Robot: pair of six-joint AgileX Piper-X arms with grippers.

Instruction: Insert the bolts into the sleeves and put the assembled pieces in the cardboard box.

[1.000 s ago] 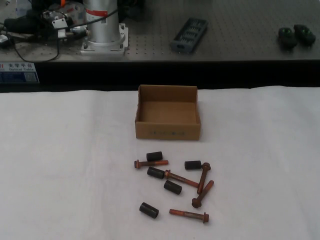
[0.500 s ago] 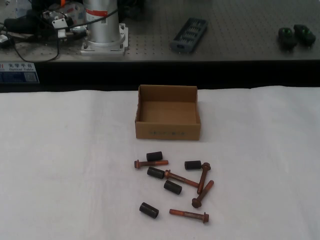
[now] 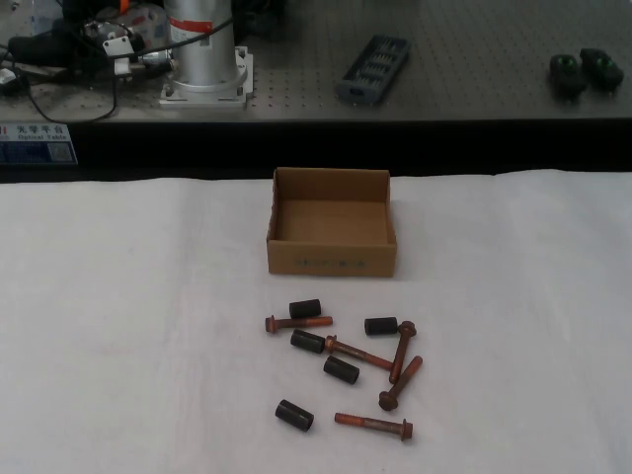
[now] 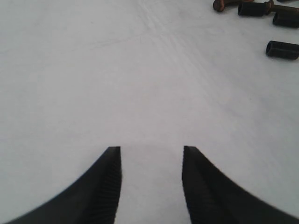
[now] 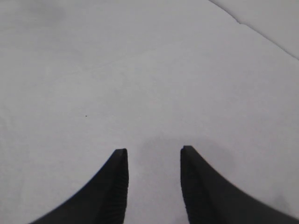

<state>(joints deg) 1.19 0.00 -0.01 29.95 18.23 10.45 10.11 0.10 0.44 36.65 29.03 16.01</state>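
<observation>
Several rusty orange bolts lie loose on the white cloth (image 3: 118, 326), among them one bolt (image 3: 298, 322) at the left of the group and another bolt (image 3: 373, 425) nearest the front. Several short black sleeves are scattered among them, such as a sleeve (image 3: 294, 415) at the front left and a sleeve (image 3: 380, 326) farther right. Behind them stands the open cardboard box (image 3: 332, 259), nothing inside. My left gripper (image 4: 152, 154) is open over bare cloth, with a black sleeve (image 4: 282, 49) and a bolt head (image 4: 219, 5) farther off. Open too, my right gripper (image 5: 154, 155) hangs over bare cloth.
Behind the cloth runs a perforated metal bench (image 3: 464, 79) with a silver post base (image 3: 202, 59), a dark ridged block (image 3: 373, 67) and two dark round parts (image 3: 585, 71). Cables lie at the far left. The cloth has wide bare areas left and right of the parts.
</observation>
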